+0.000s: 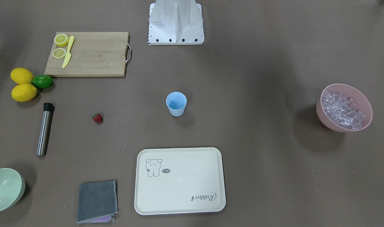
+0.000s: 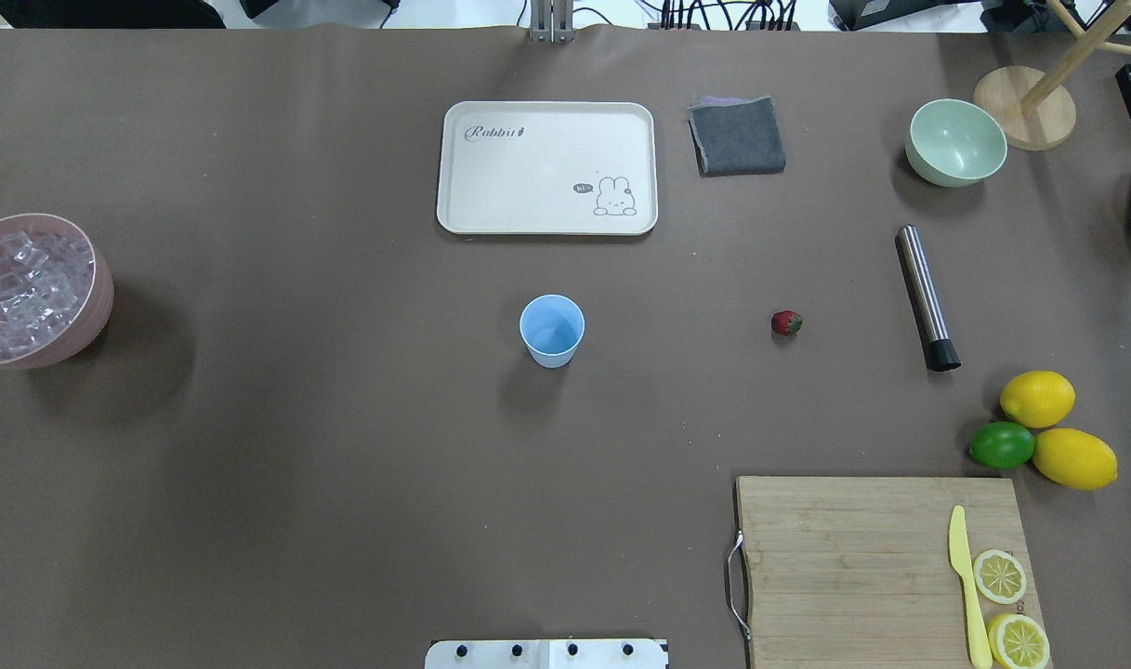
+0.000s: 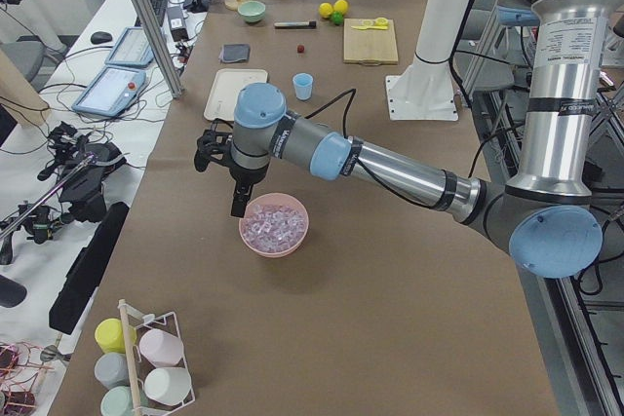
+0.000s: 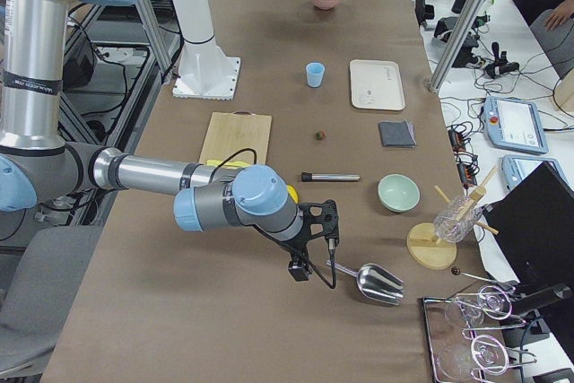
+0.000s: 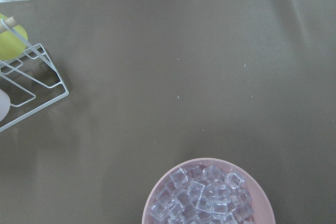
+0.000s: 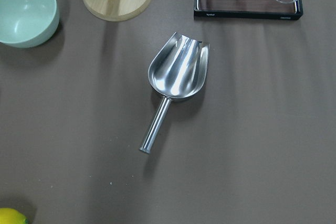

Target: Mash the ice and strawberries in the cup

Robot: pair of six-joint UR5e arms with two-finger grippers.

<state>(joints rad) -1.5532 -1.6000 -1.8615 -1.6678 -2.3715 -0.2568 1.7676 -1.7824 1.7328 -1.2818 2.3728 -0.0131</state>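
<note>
The cup (image 2: pixel 552 327) stands upright in the middle of the table, in front of the robot's base, and its inside looks empty. The strawberry (image 2: pixel 786 322) lies on the table well apart from it, toward the robot's right. The ice (image 2: pixel 21 288) is all in the pink bowl (image 2: pixel 100 311) at the far left end.

The step in hand seems to be the filling, before any mashing. The left gripper (image 3: pixel 237 207) hangs high above the bowl's rim, and the right gripper (image 4: pixel 312 262) hangs high above the table, near a metal scoop (image 6: pixel 178 74) at the right end. Whether their jaws are released or clenched cannot be told from the side views. To do it well, the scoop should be taken by its handle and kept level, so that the cubes do not slide out on the long way to the small cup.

Near the base lies a cutting board (image 2: pixel 853 557) with a yellow knife (image 2: pixel 965 585). Farther is a steel rod (image 2: pixel 926 295), probably the masher, between strawberry and scoop. Farthest are the tray (image 2: pixel 546 167), a grey cloth (image 2: pixel 737 137) and a green bowl (image 2: pixel 955 141).
</note>
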